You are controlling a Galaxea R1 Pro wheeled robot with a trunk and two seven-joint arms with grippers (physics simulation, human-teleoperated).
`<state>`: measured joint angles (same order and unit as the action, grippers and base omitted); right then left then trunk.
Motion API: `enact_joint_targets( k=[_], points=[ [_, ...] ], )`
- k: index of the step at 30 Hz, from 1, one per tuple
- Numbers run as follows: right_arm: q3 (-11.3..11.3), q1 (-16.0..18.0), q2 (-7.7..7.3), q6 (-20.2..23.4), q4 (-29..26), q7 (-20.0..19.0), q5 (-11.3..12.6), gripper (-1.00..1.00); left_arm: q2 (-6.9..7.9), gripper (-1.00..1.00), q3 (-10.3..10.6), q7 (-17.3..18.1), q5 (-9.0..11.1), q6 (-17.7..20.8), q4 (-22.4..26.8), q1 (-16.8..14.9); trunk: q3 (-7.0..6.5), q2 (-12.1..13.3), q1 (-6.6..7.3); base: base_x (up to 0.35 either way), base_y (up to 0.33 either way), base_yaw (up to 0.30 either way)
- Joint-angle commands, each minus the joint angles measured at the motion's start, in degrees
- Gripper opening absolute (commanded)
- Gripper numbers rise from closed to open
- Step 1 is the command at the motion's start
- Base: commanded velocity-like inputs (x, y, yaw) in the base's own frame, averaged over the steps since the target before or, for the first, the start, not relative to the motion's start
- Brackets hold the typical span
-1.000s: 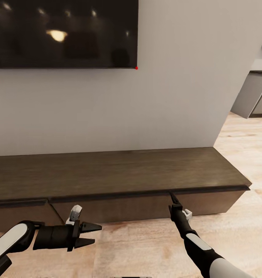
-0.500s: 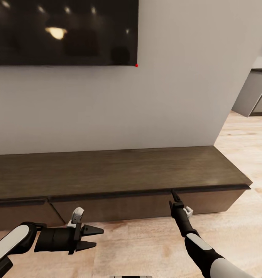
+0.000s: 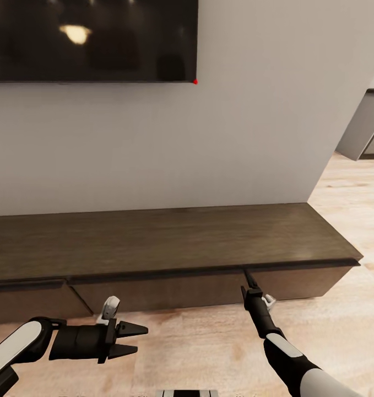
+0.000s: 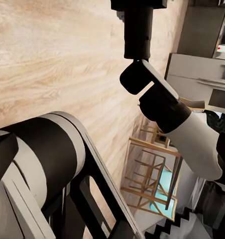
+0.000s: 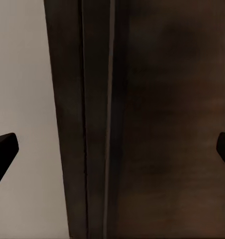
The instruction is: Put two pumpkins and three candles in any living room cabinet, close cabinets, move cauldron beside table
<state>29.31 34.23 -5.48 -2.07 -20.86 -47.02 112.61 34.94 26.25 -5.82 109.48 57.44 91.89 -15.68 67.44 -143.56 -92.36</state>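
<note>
Whole head view has shifted: TV (image 3: pixel 93 38) sits higher in frame than a second ago, so the camera moved, not the furniture. The cabinet (image 3: pixel 170 248) stands against the wall, all drawer fronts shut. Right end effector (image 3: pixel 248 278) holds at the seam under the cabinet's top edge as before; its fingertips (image 5: pixel 3 149) stand wide apart. Left end effector (image 3: pixel 133 339) hovers over the floor (image 3: pixel 209 347), jaws parted, empty. Judgement: a drawer pull is being set up, nothing stowed yet.

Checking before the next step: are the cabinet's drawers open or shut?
Shut: the cabinet's visible drawer fronts sit flush, no pale interior showing. Right gripper straddles a seam.
</note>
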Motion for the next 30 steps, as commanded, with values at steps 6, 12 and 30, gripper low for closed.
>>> enact_joint_targets(
  k=[6,12,30],
  points=[
    [0.5,0.0,-0.05,-0.2,0.0,-0.2,0.5,1.0,0.04,1.0,0.0,-0.6,0.6,0.0,0.0,-0.1,0.28,0.0,-0.01,0.0,0.0,0.0],
    [0.5,0.0,-0.05,-0.2,0.0,-0.2,0.5,1.0,0.04,1.0,0.0,-0.6,0.6,0.0,0.0,-0.1,0.28,0.0,-0.01,0.093,0.0,0.0],
    [0.5,0.0,0.02,-0.3,-0.1,-0.2,0.5,1.0,0.04,1.0,0.2,-0.6,0.6,0.0,0.0,-0.1,0.28,0.0,-0.01,0.045,0.0,0.0]
  ],
)
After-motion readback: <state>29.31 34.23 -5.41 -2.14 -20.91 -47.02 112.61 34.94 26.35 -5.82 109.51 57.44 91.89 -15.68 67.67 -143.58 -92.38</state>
